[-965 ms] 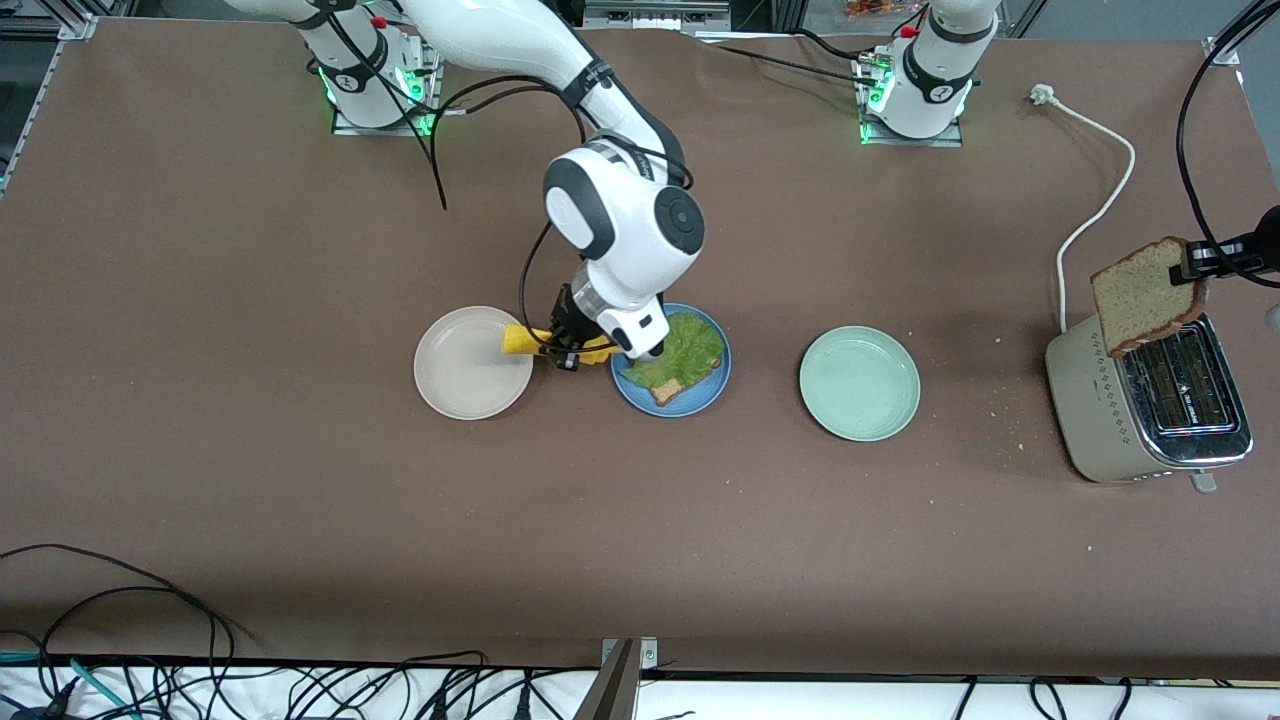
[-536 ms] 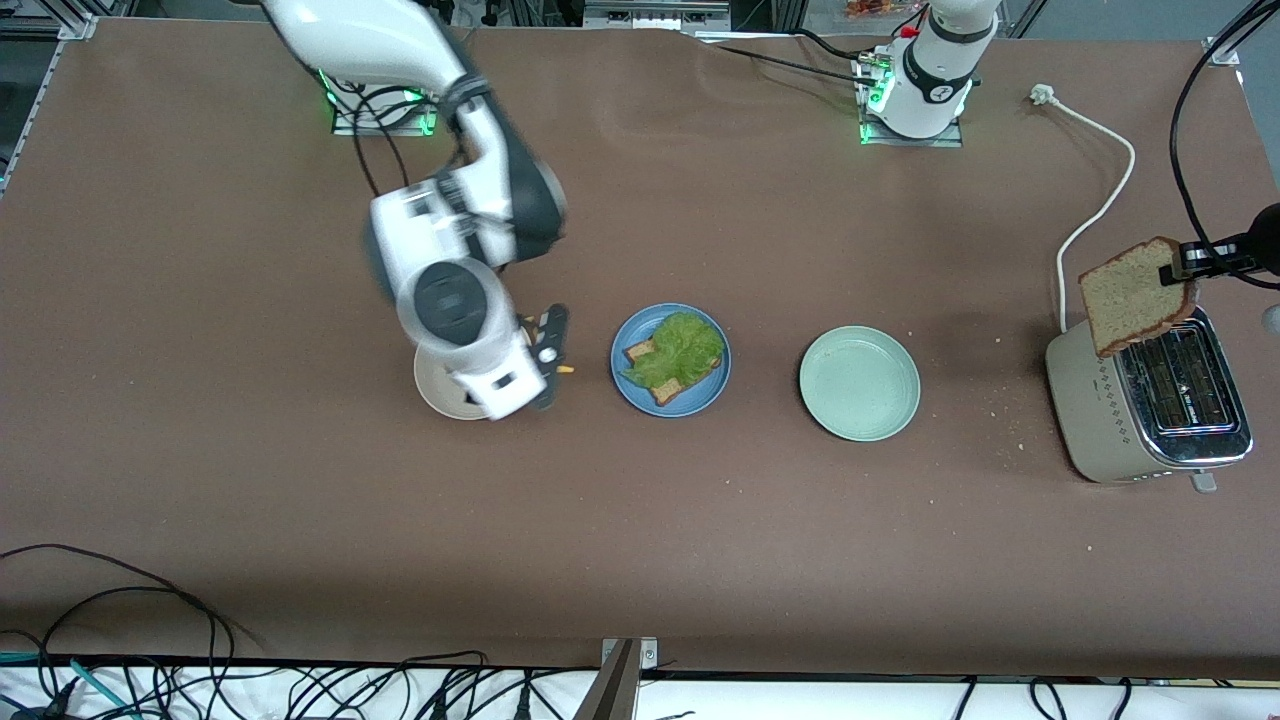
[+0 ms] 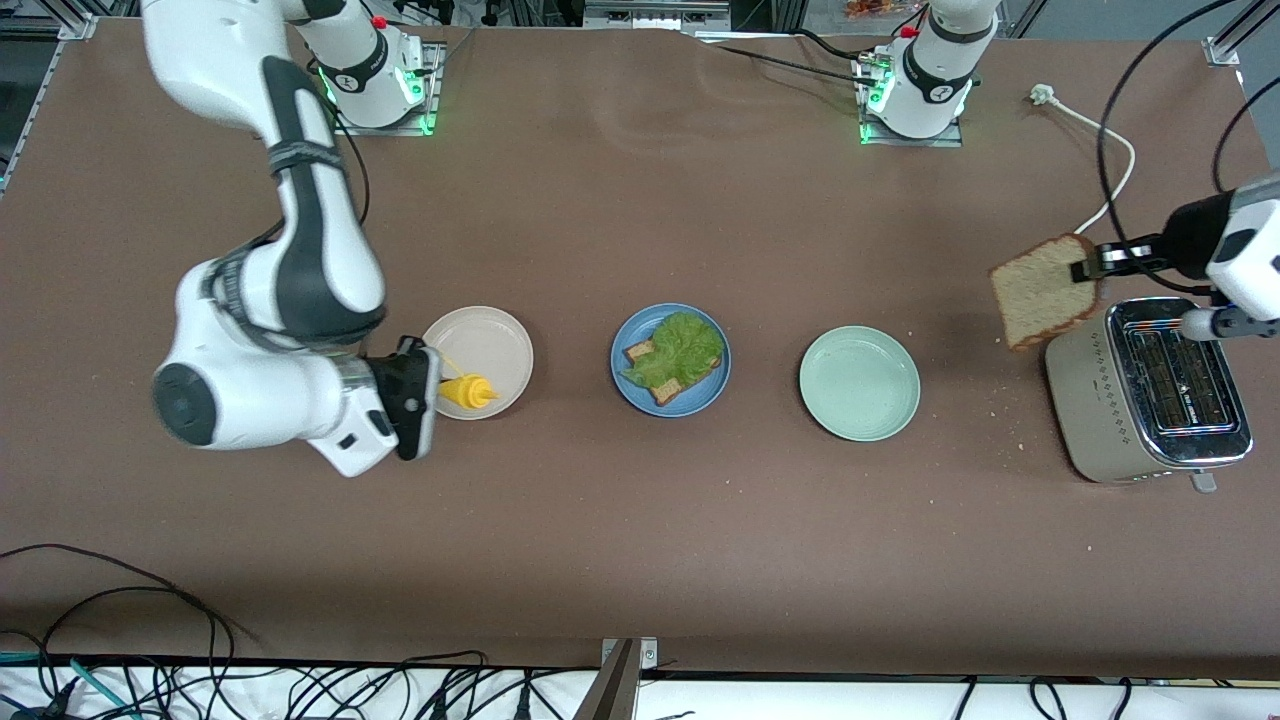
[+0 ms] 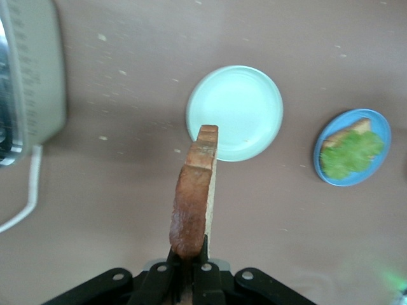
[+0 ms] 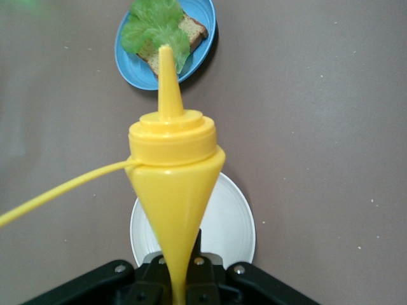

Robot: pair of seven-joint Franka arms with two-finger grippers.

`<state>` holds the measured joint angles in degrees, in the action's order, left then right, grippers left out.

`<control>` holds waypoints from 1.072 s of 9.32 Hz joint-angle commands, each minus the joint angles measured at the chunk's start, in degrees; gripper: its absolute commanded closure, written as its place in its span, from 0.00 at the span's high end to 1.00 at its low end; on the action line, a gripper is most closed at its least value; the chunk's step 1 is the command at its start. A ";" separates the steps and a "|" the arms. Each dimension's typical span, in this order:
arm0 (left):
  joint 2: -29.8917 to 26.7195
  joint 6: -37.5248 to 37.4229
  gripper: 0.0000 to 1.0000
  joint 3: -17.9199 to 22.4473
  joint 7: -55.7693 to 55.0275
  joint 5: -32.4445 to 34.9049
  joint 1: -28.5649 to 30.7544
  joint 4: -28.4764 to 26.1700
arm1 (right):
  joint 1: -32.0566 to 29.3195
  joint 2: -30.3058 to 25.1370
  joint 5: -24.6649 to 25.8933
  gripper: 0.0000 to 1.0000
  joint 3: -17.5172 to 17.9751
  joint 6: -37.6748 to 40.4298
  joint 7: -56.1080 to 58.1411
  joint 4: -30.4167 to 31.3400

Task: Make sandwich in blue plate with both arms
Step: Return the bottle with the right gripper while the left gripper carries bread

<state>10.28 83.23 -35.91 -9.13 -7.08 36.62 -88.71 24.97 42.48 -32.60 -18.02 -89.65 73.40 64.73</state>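
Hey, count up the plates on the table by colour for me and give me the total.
Blue plate, holding toast and lettuce: 1
Beige-white plate: 1
Mint-green plate: 1
Total: 3

A robotics lab: bolted arm bases [image 3: 910,85], brown-covered table [image 3: 640,520], tangled cables [image 3: 200,680].

Toaster [image 3: 1150,395], mint plate [image 3: 859,383], beige plate [image 3: 490,350], yellow bottle [image 3: 467,392].
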 commanded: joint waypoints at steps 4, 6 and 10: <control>6.24 2.36 0.00 -2.59 -11.61 -10.66 -8.65 0.91 | -15.54 -0.82 -12.82 0.00 1.14 10.10 32.34 9.51; 9.21 7.70 0.00 -2.59 -16.59 -13.47 -12.60 0.82 | -20.38 -0.21 -17.12 0.00 1.14 10.38 47.12 16.63; 15.37 23.51 0.00 -2.41 -27.32 -15.34 -22.97 0.47 | -25.49 3.92 -28.44 0.00 1.58 13.60 67.29 25.09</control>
<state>22.82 100.95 -38.48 -31.50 -20.94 18.02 -89.02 1.41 45.65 -54.36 -17.59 -79.42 134.76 86.20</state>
